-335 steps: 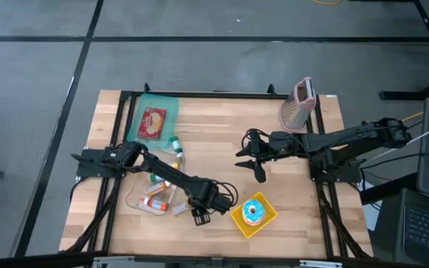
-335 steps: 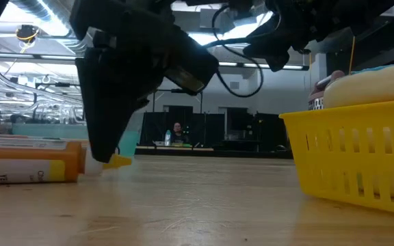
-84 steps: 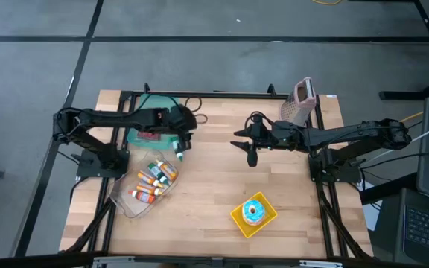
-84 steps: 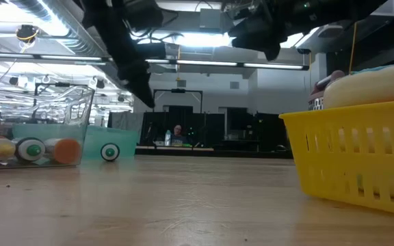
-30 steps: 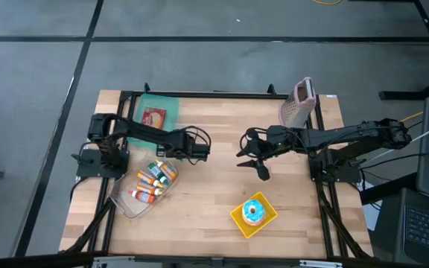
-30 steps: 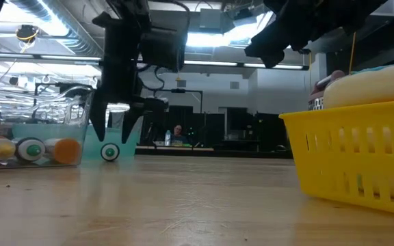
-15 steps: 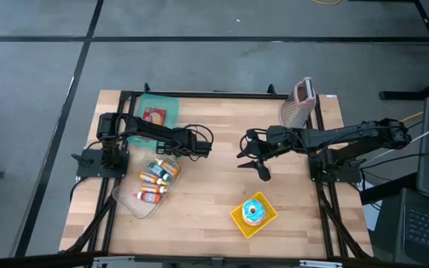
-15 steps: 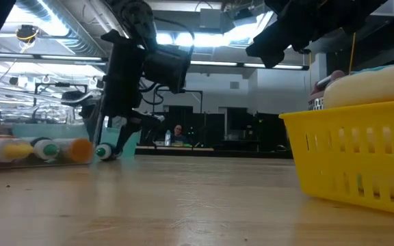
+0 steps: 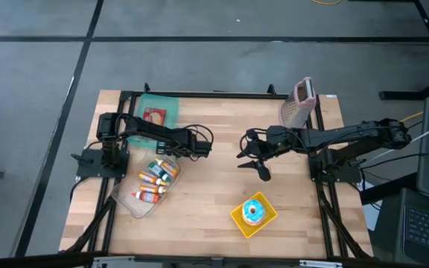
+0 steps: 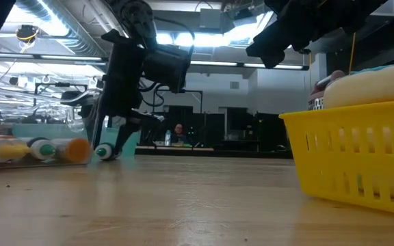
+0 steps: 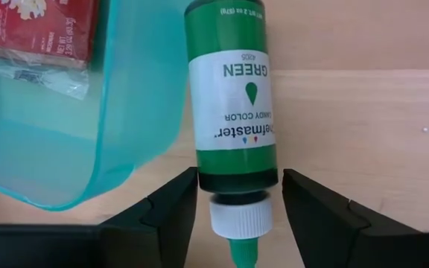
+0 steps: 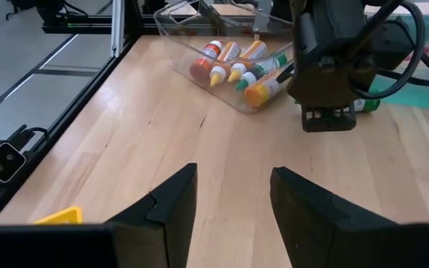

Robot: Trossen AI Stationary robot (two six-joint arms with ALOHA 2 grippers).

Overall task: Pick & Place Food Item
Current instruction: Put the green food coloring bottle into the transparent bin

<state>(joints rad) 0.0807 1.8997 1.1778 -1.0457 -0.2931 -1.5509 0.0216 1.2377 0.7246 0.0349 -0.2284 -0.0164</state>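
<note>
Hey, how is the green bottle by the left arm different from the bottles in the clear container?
The green bottle lies alone on the bare wood between the left gripper's open fingers, beside the teal tray. The other bottles lie packed side by side inside the clear container. Its body is green; theirs look mostly orange, red and yellow. All lie on their sides.
</note>
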